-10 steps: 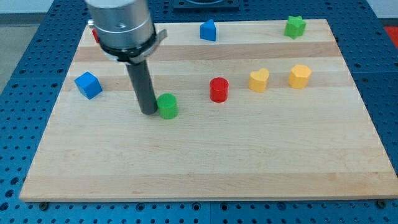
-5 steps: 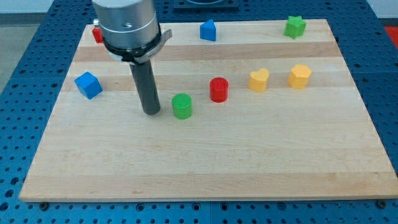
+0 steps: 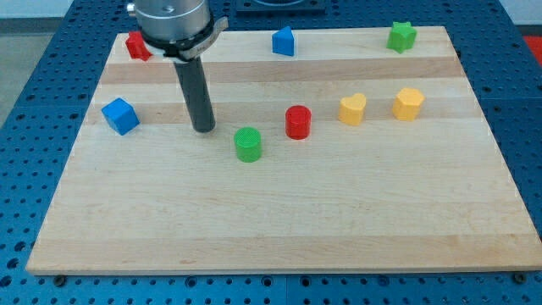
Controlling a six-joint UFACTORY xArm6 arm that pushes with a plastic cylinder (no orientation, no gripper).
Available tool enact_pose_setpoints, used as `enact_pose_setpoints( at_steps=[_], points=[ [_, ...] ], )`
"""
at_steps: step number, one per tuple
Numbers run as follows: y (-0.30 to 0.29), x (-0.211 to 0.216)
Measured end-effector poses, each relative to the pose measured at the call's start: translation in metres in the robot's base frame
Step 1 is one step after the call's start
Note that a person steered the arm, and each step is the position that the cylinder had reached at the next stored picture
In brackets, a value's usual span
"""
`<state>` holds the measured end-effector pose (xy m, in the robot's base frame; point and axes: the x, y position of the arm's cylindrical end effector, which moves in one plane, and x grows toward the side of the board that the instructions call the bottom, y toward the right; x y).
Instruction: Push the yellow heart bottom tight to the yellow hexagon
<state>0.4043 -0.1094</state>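
Right now my tip (image 3: 203, 129) rests on the wooden board (image 3: 279, 220), a bare rod end with nothing to open or close and nothing pressed against it. It stands apart from every block: the green cylinder (image 3: 248, 144) lies near it at about four o'clock, the blue cube (image 3: 119, 115) well off at nine o'clock.

The yellow heart (image 3: 352, 108) sits right of the board's middle, with the yellow hexagon (image 3: 407, 103) just beside it at three o'clock, a small strip of board between them. The red cylinder (image 3: 298, 122) stands at the heart's eight o'clock, close by. Along the top edge are a red block (image 3: 136, 45), whose shape I cannot quite make out, a blue house-shaped block (image 3: 284, 41) and a green star (image 3: 402, 36).

The task reads to me as asking for the heart to end up snug under the hexagon, at its six o'clock. I judge the job barely begun. To do it well, my tip should skirt the green and red cylinders without nudging them, then come in on the heart's upper left, around its ten o'clock. A short, slow push toward four o'clock would carry the heart down and across. A final gentle nudge upward should close the gap without shoving the hexagon away.
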Motion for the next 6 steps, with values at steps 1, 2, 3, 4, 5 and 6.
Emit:
enact_pose_setpoints(
  at_steps=[1,2,3,4,5,6],
  points=[
    [0.026,-0.027],
    [0.057,-0.041],
    [0.061,-0.042],
    [0.066,-0.043],
    [0.085,-0.043],
    [0.118,-0.043]
  ],
)
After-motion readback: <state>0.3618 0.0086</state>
